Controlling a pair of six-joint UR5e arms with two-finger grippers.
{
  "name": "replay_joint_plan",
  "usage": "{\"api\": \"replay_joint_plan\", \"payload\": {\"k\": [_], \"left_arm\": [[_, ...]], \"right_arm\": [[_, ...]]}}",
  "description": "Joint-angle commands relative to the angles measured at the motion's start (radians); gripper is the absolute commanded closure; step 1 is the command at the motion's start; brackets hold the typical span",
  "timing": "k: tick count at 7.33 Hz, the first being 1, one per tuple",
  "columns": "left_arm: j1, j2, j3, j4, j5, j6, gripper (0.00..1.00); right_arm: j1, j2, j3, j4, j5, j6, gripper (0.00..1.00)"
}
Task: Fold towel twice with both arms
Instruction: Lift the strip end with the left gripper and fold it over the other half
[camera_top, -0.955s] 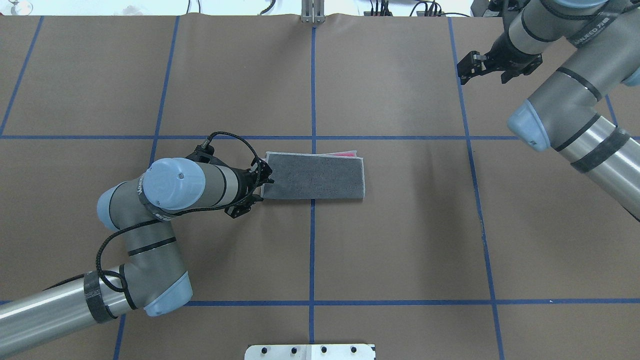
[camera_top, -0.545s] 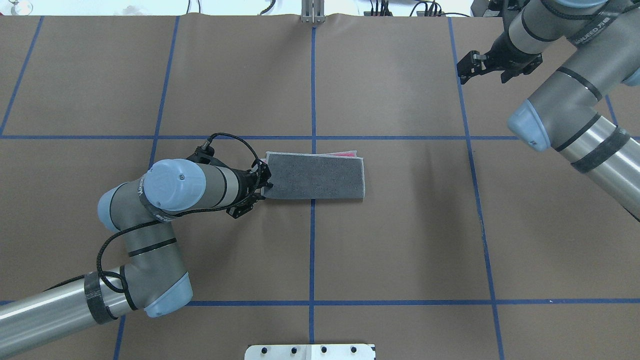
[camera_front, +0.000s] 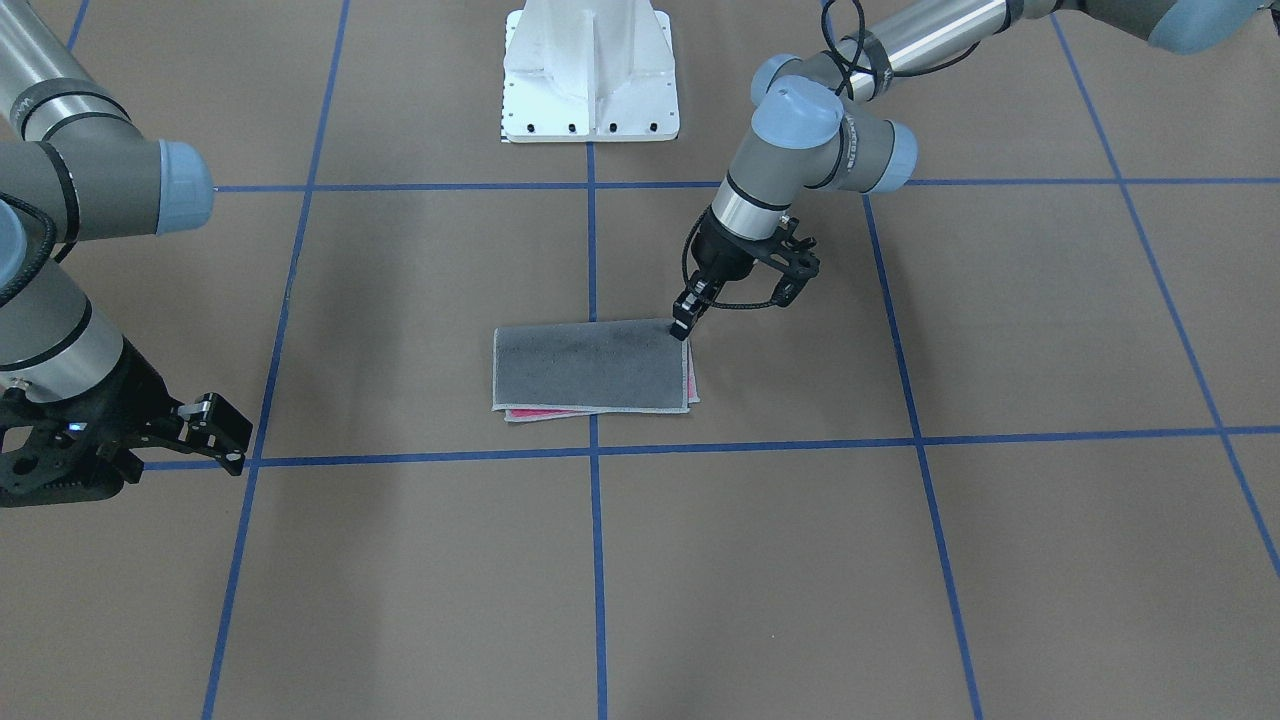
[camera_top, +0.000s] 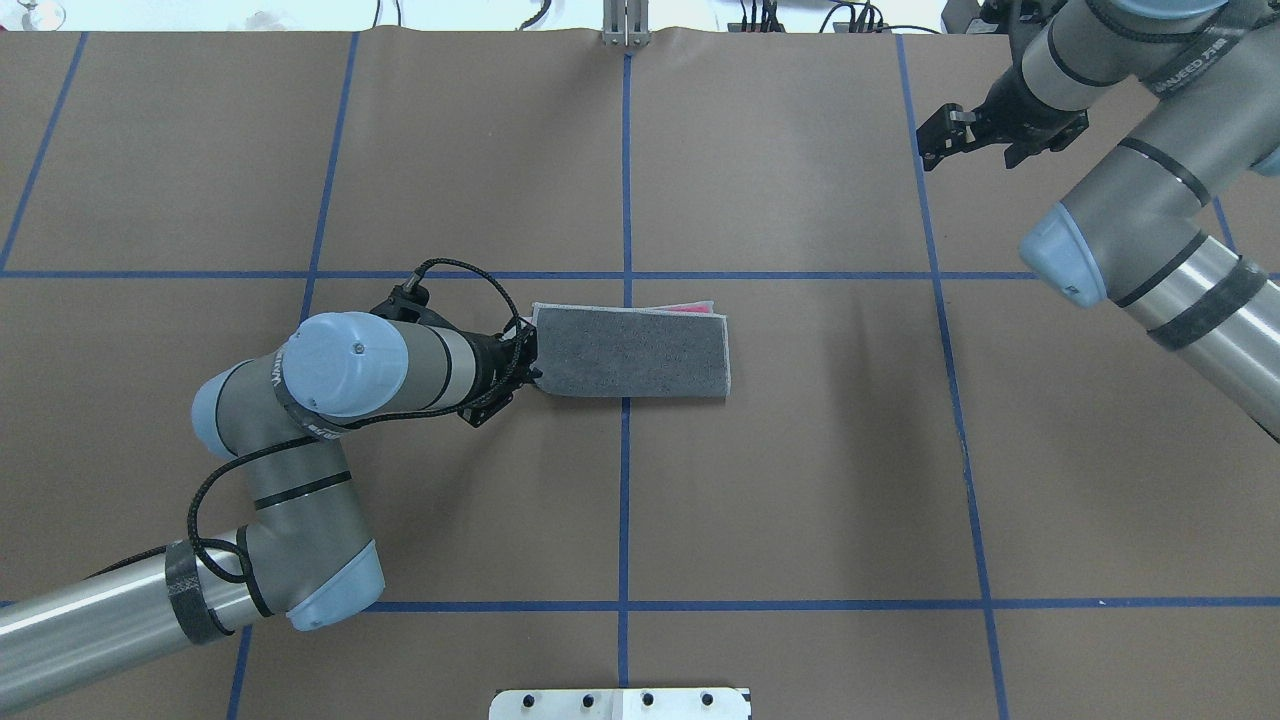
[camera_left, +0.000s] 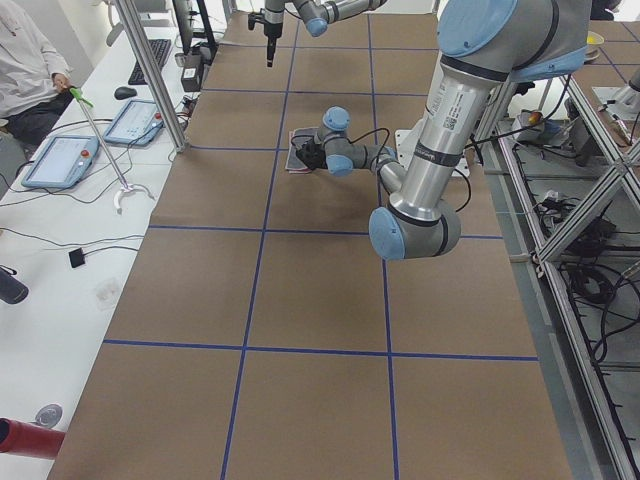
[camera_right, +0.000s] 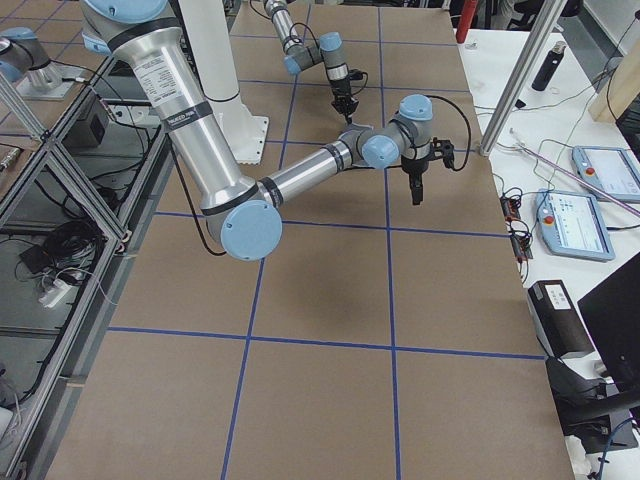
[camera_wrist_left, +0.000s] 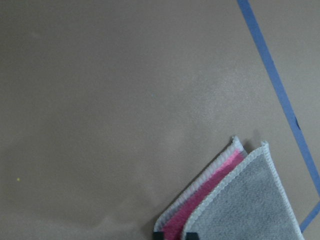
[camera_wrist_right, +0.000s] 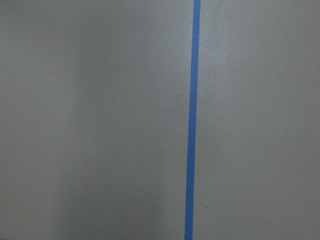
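The towel (camera_top: 630, 355) lies folded once into a long rectangle at the table's middle, dark grey face up, with a strip of pink-red showing along its far edge. It also shows in the front view (camera_front: 590, 365) and in the left wrist view (camera_wrist_left: 250, 200). My left gripper (camera_top: 530, 375) is at the towel's left near corner and is shut on the towel, its tips pinching the layered hem (camera_wrist_left: 175, 236). It also shows in the front view (camera_front: 683, 328). My right gripper (camera_top: 937, 140) hangs open and empty over bare table at the far right, well away from the towel, and also shows in the front view (camera_front: 225, 437).
The table is covered in brown paper with a blue tape grid (camera_top: 626, 200). The white pedestal (camera_front: 588, 70) stands at the robot's side. An operator's bench with tablets (camera_left: 60, 160) runs along the far side.
My left gripper has closed in on the towel's left near corner, and that corner has pulled in slightly. My right gripper has stayed in place at the far right.
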Motion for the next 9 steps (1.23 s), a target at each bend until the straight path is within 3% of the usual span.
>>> {"api": "replay_joint_plan", "payload": {"k": [1, 6, 9], "left_arm": [[-0.047, 0.004, -0.005, -0.001, -0.001, 0.177, 1.00], [-0.090, 0.223, -0.183, -0.043, -0.010, 0.417, 1.00], [-0.070, 0.137, -0.125, -0.029, 0.002, 0.417, 1.00]], "right_arm": [[0.000, -0.007, 0.002, 0.000, 0.002, 0.000, 0.01], [0.000, -0.004, 0.002, 0.000, 0.000, 0.000, 0.01], [0.000, -0.004, 0.002, 0.000, 0.000, 0.000, 0.01]]}}
